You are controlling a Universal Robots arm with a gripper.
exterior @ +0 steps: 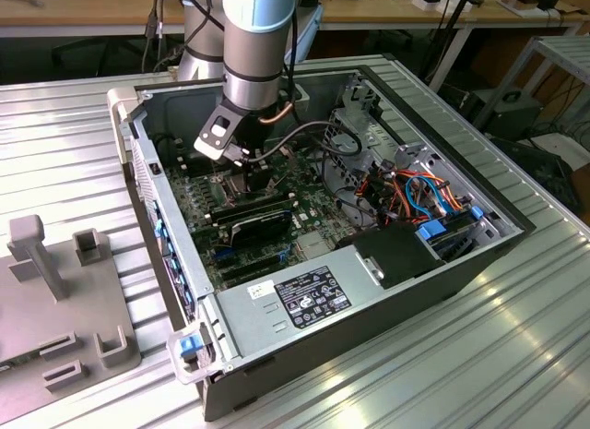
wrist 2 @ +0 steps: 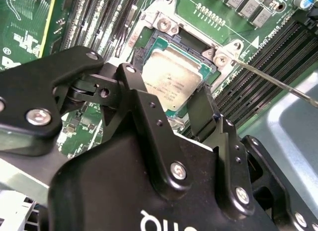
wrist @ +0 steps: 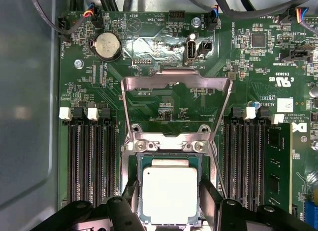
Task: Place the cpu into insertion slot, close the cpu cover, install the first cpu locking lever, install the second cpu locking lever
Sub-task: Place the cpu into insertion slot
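While the cpu cover (wrist: 176, 78) stands raised beyond the fingers (wrist: 209, 193), progress: first step only.
Fingers: part open, you'd judge, around two opposite edges of the cpu (wrist: 170, 191).
Cpu: between the fingers, lying in the insertion slot (wrist: 170, 156).
Left: cover down, both levers (wrist 2: 271, 81).

Cpu (wrist: 170, 193): small flat square silver-grey metal chip, lay flat in the socket.
Insertion slot (wrist 2: 179, 41): square dark metal-rimmed socket, green board.
Cpu cover (wrist: 177, 78): thin silvery metal frame, swung open on its hinge.
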